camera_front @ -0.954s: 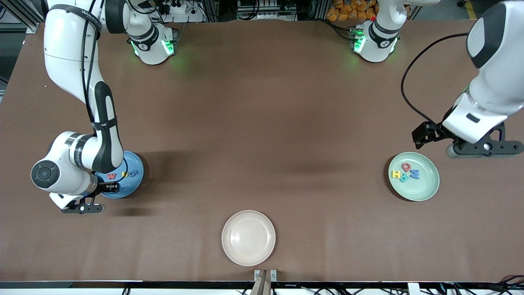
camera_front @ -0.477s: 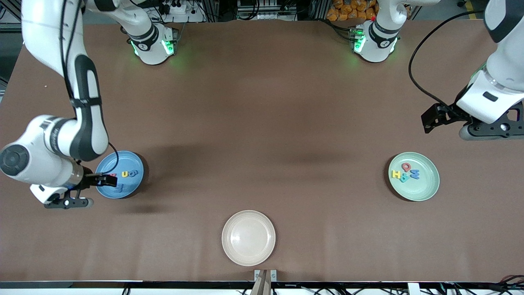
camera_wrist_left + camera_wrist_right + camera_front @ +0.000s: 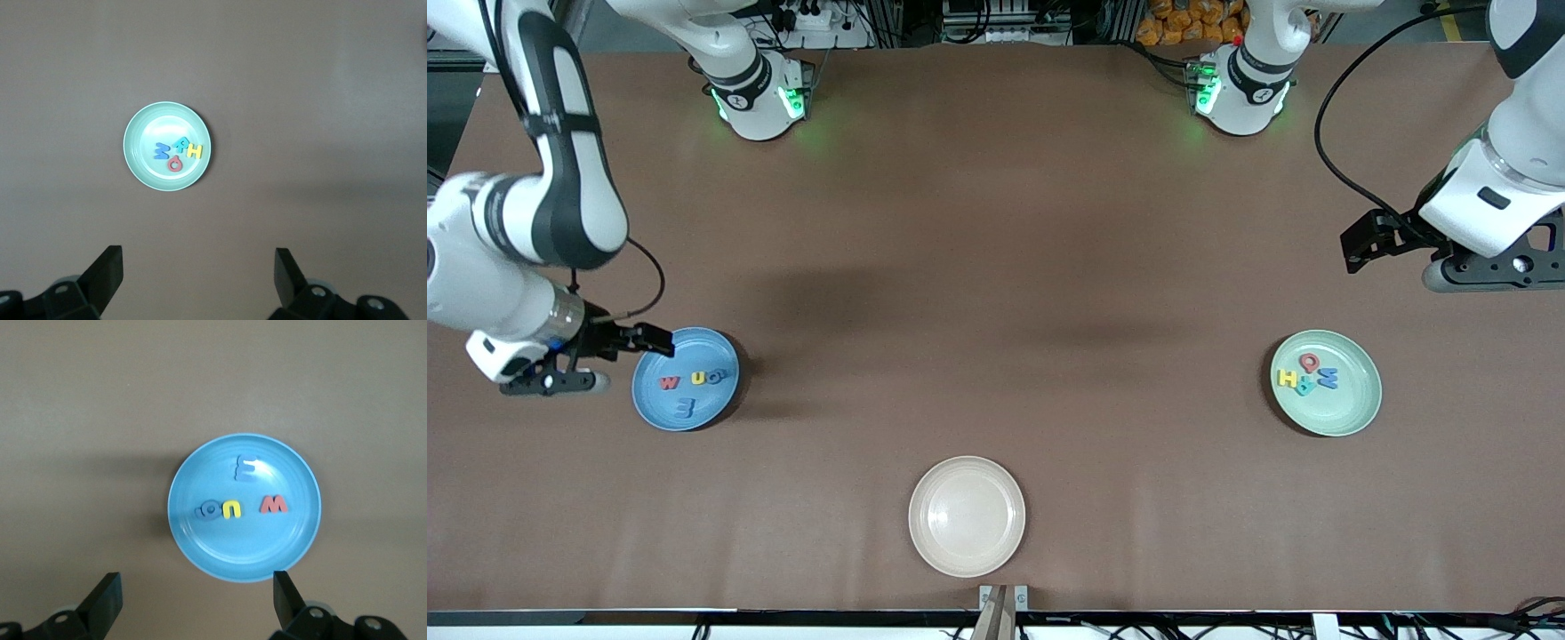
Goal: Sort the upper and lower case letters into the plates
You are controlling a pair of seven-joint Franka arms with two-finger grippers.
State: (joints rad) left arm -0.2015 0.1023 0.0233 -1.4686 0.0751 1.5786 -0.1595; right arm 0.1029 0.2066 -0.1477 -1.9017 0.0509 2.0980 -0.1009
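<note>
The blue plate (image 3: 713, 408) lies toward the right arm's end of the table. It holds a red w (image 3: 668, 382), a yellow u (image 3: 697, 380), a dark blue letter (image 3: 718, 376) and a pale blue E (image 3: 685, 409). The right wrist view shows the same blue plate (image 3: 247, 547) and E (image 3: 245, 468). My right gripper (image 3: 547, 383) (image 3: 197, 597) hangs open and empty over bare table beside that plate. The mint green plate (image 3: 1344, 411) (image 3: 150, 170) holds a yellow H (image 3: 1286, 378), red, blue and teal letters. My left gripper (image 3: 1494, 267) (image 3: 197, 273) is open and empty, high over the table.
A cream-white plate (image 3: 967, 516) with nothing in it sits near the table's front edge, midway between the two coloured plates. The arms' bases (image 3: 758, 98) (image 3: 1240, 93) stand along the table's back edge.
My right gripper has opened and drawn up and off the blue plate toward the table's end, uncovering the letters. My left arm has lifted away from the green plate.
</note>
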